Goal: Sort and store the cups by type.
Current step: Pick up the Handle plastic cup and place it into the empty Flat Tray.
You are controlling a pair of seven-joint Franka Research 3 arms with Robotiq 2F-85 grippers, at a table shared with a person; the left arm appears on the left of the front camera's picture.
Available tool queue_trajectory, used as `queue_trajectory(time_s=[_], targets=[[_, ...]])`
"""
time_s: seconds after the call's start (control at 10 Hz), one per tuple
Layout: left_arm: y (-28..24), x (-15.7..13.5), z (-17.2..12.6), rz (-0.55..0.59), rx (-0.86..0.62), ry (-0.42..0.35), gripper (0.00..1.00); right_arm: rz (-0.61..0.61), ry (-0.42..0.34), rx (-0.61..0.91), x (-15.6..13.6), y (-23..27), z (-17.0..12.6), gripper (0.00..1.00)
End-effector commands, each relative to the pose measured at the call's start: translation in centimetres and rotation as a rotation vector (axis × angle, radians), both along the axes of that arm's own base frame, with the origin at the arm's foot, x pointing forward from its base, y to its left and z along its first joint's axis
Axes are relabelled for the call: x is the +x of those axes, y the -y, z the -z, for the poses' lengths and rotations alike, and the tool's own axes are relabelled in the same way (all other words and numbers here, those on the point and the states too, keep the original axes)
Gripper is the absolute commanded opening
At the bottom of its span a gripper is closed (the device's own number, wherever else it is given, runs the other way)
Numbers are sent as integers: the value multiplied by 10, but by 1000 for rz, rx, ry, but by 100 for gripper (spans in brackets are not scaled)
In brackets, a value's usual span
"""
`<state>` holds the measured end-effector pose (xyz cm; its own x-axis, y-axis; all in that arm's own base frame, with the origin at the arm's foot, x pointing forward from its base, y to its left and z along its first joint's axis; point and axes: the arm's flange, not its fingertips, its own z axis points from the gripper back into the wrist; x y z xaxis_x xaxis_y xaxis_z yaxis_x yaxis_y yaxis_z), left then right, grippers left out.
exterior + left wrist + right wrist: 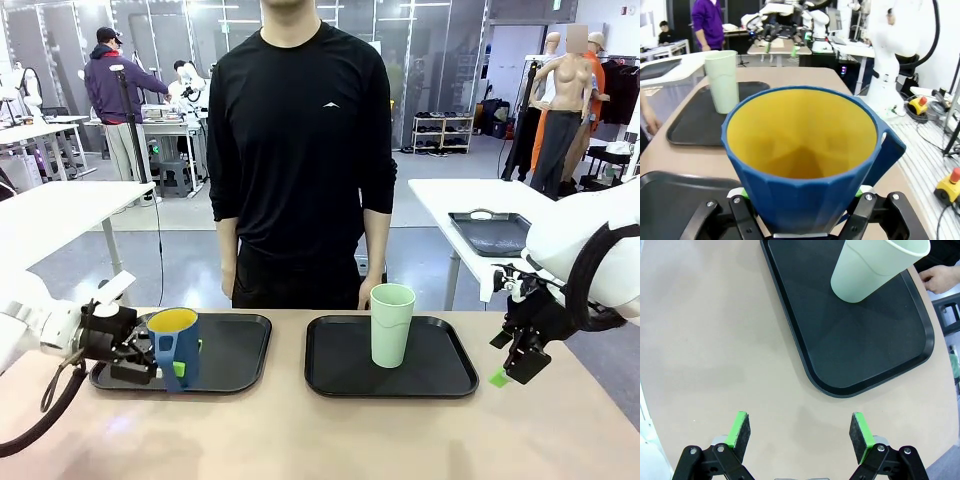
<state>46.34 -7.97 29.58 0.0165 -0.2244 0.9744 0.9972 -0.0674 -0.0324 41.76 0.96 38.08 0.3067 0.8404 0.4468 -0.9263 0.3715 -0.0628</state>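
Note:
My left gripper (pixel 158 368) is shut on the dark blue mug (pixel 175 345), which is yellow inside and upright, over the front part of the left black tray (pixel 235 360). In the left wrist view the mug (pixel 800 165) sits between the green pads (pixel 743 192) of the left gripper (pixel 801 202), its handle (pixel 890 150) to the right. I cannot tell whether it rests on the tray. The pale mint tumbler (pixel 392 325) stands upright on the right black tray (pixel 440 375). My right gripper (pixel 515 362) hangs open and empty over the table, right of that tray. The right wrist view holds the right gripper (pixel 800 432), the tumbler (pixel 875 267) and the tray (pixel 865 350).
A person in black stands at the far edge between the trays, arms down, one hand (pixel 940 277) near the right tray's far side. Bare tabletop (pixel 320 435) runs along the front. In the left wrist view the tumbler (pixel 722 80) and its tray (pixel 695 122) lie beyond the mug.

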Motion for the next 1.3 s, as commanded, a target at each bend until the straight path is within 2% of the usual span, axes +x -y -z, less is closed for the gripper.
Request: queue_trajectory(time_s=[0.0, 0.2, 0.4, 0.9, 1.2], targets=[[-10, 54, 12, -24, 18, -3, 71, 11, 1, -8, 1, -1, 1, 100], [-26, 98, 25, -105, 82, 31, 71, 11, 1, -8, 1, -1, 1, 100], [-39, 123, 34, -59, 86, 48, 71, 11, 1, -8, 1, -1, 1, 100], [-48, 136, 36, -68, 16, 21, 71, 11, 1, -8, 1, -1, 1, 100], [-51, 142, 47, -47, -6, 18, 71, 11, 1, -8, 1, -1, 1, 100]])
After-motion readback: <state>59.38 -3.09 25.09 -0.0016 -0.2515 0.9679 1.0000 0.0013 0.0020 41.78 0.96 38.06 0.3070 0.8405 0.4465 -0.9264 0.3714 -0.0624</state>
